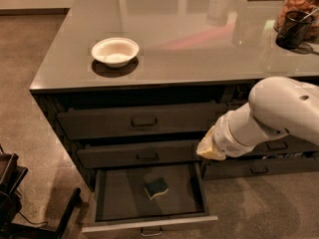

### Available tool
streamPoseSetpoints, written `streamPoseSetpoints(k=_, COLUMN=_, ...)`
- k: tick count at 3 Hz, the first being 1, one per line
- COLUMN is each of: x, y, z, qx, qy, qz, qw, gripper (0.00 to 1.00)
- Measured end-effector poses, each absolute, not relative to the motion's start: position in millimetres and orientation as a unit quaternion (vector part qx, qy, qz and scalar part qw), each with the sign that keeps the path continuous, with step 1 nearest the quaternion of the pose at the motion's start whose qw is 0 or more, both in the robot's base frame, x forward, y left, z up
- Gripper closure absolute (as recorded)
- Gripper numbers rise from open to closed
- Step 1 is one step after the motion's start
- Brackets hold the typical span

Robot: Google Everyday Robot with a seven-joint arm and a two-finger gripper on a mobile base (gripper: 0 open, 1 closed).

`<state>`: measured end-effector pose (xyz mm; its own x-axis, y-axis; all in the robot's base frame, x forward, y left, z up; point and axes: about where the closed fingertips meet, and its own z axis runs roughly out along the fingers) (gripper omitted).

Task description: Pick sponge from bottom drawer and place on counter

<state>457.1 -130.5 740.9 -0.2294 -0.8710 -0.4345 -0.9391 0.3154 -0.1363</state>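
The sponge (156, 187), dark green on top with a pale lower layer, lies flat in the middle of the open bottom drawer (117, 195). The drawer is pulled out at the foot of the cabinet. My gripper (208, 149), on the end of the white arm coming in from the right, hangs at the drawer's back right corner. It is above and to the right of the sponge and does not touch it. The glossy grey counter (199, 44) spans the top of the cabinet.
A white bowl (115, 51) sits on the counter's left part. A dark cup (294, 29) and a jar (299, 4) stand at its right edge. Two closed drawers (144, 121) sit above the open one. Dark parts of a stand or chair are at lower left.
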Motion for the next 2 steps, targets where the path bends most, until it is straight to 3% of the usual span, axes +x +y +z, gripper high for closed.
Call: streamPoseSetpoints(k=2, x=460, y=-128, z=718, qx=-0.586, qy=0.773, qz=0.067, qw=0.235, gripper=1.00)
